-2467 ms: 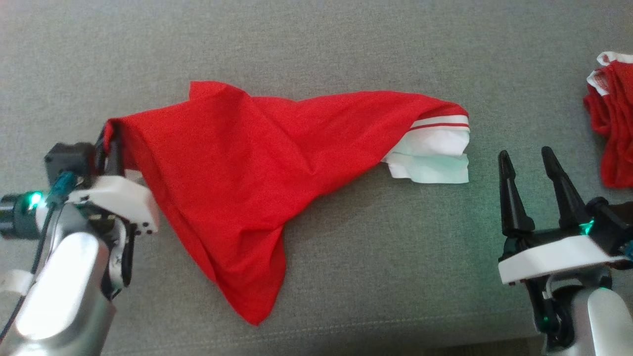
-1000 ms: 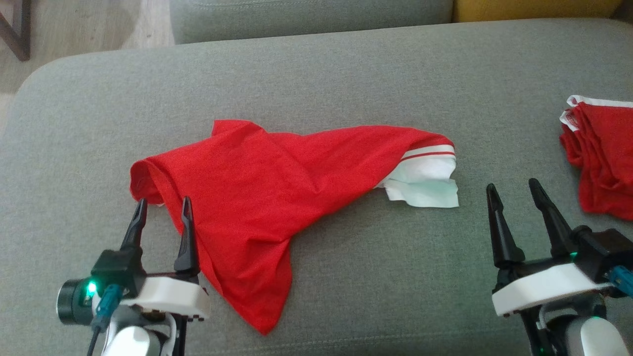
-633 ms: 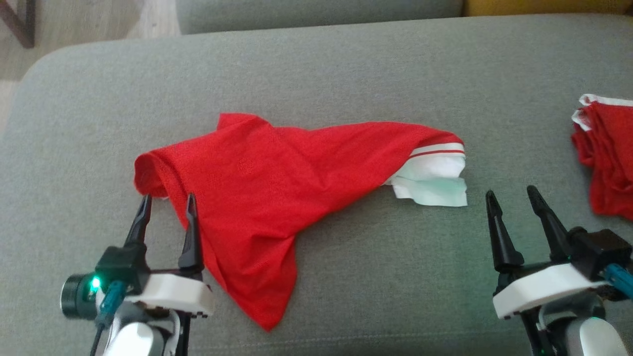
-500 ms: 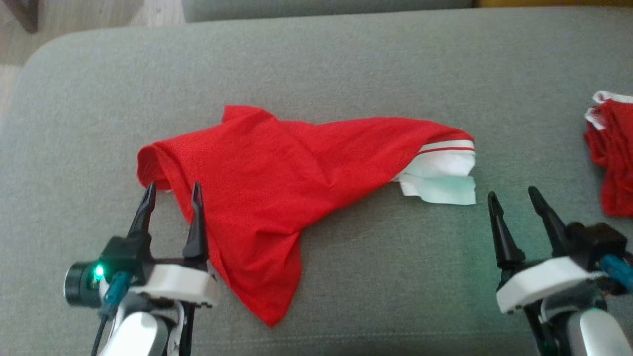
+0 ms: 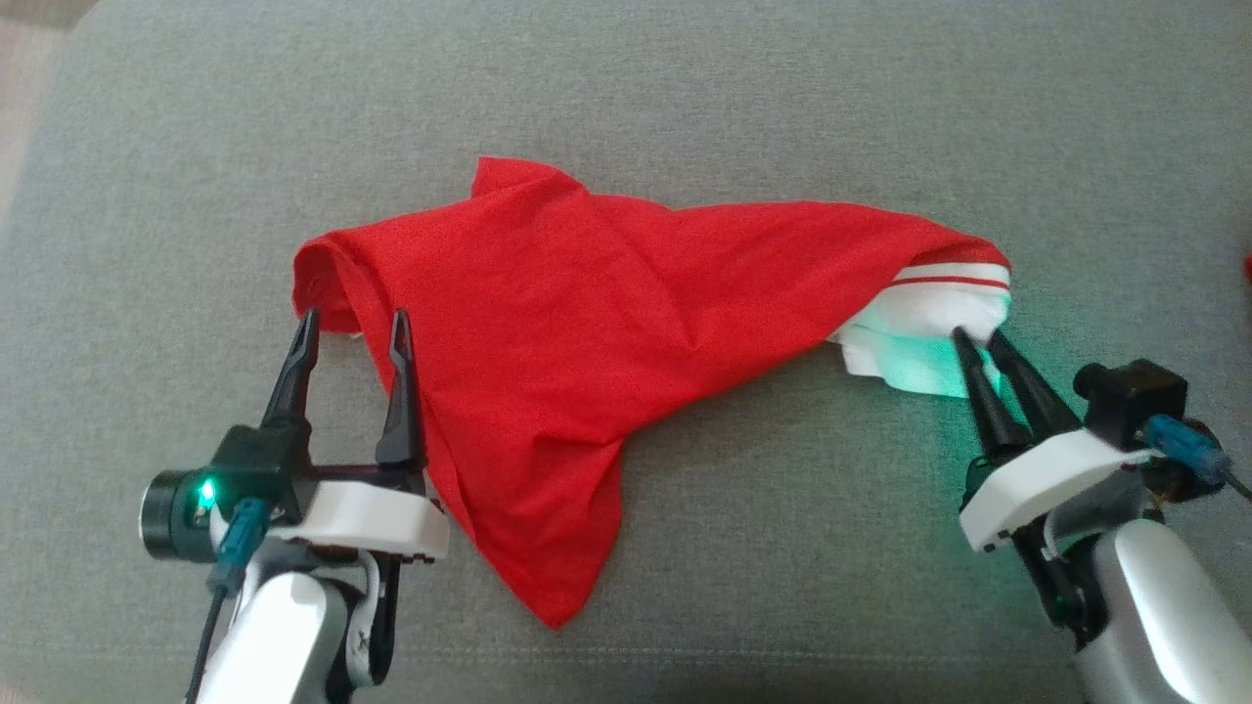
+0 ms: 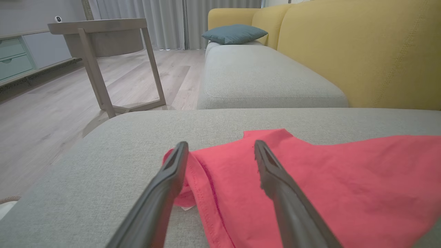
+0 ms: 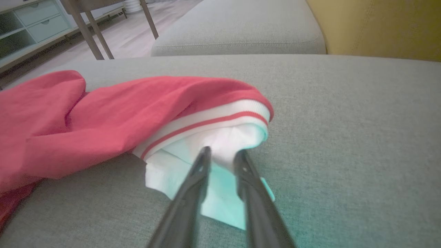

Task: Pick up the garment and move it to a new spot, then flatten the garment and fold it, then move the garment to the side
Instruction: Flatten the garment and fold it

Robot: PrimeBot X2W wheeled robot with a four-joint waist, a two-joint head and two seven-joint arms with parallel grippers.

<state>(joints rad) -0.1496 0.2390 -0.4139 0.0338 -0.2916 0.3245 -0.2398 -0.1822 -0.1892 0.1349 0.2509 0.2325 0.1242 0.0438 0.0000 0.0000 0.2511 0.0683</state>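
right gripper (image 5: 978, 337) tips close together on garment (image 5: 548, 323); left gripper (image 5: 354, 318) splayed wide

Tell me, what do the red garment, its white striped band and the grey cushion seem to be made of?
The red garment looks like thin matte cloth, perhaps cotton or a blend: it creases softly and has a stitched hem. Its white striped band seems a thicker knit trim. The grey cushion looks like coarse woven upholstery, flecked and matte.

Bare cushion (image 5: 685, 78) all round garment (image 5: 587, 313); yellow backrest (image 6: 361, 51) beyond far edge.
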